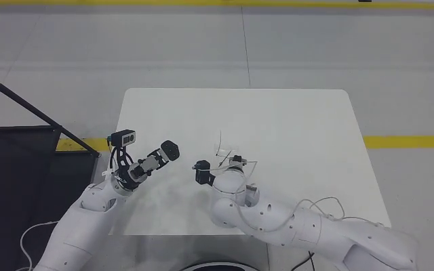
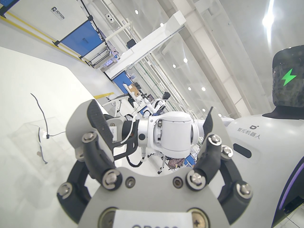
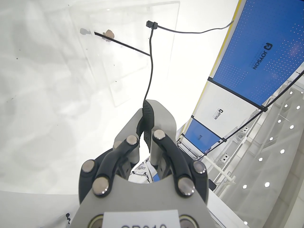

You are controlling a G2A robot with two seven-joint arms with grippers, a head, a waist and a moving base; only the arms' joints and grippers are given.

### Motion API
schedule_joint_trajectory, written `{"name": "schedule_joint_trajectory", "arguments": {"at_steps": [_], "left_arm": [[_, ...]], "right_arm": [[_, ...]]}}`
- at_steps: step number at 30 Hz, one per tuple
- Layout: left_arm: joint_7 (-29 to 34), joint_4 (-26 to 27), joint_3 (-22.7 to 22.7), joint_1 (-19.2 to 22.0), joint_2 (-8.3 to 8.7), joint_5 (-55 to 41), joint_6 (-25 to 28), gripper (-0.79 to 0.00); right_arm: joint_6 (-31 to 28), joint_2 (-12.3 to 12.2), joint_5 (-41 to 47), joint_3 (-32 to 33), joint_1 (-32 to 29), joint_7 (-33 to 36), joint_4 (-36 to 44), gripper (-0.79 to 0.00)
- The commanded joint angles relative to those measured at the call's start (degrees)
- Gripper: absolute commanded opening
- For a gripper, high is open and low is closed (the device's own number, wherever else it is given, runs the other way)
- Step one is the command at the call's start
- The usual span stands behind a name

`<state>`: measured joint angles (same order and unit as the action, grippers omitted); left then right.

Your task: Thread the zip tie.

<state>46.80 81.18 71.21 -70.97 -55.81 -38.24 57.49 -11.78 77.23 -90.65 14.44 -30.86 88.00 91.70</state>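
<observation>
1. Zip tie (image 3: 151, 24): black, raised over the table (image 1: 305, 122); one end clenched in the right gripper (image 3: 145, 110), strap crossing a clear plate (image 3: 123, 72).
2. Left gripper (image 2: 153, 122): released, jaws wide, away from the tie, not touching.

Thin black zip tie (image 3: 150, 48) is held by one end in the right gripper (image 3: 145, 110), small head raised over the clear plate (image 3: 123, 77), tail curved away.
</observation>
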Motion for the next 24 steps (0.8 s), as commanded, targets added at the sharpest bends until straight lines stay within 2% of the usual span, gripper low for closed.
{"name": "schedule_joint_trajectory", "arguments": {"at_steps": [1, 5, 10, 15, 17, 20, 24], "left_arm": [[0.0, 0.0, 0.0, 0.0, 0.0, 0.0, 0.0, 0.0], [0.0, 0.0, 0.0, 0.0, 0.0, 0.0, 0.0, 0.0], [0.0, 0.0, 0.0, 0.0, 0.0, 0.0, 0.0, 0.0], [0.0, 0.0, 0.0, 0.0, 0.0, 0.0, 0.0, 0.0], [0.0, 0.0, 0.0, 0.0, 0.0, 0.0, 0.0, 0.0], [0.0, 0.0, 0.0, 0.0, 0.0, 0.0, 0.0, 0.0], [0.0, 0.0, 0.0, 0.0, 0.0, 0.0, 0.0, 0.0]], "right_arm": [[-1.17, -0.39, -1.34, 1.04, -1.32, 0.0, 0.63, -0.785], [-4.5, -0.68, -5.34, 3.53, -4.74, 0.0, 1.19, -0.785], [-4.52, -0.23, -8.97, 4.46, -8.12, 0.0, 1.71, -0.785], [-4.52, 0.2, -9.04, 3.94, -8.22, 0.0, 1.37, -0.785], [-4.52, 0.37, -9.01, 4.03, -8.24, 0.0, 1.11, -0.69], [-4.52, 0.62, -9.24, 4.1, -8.27, 0.0, 0.84, -0.588], [-4.52, 0.91, -9.52, 4.24, -8.45, 0.0, 0.55, -0.613]]}}
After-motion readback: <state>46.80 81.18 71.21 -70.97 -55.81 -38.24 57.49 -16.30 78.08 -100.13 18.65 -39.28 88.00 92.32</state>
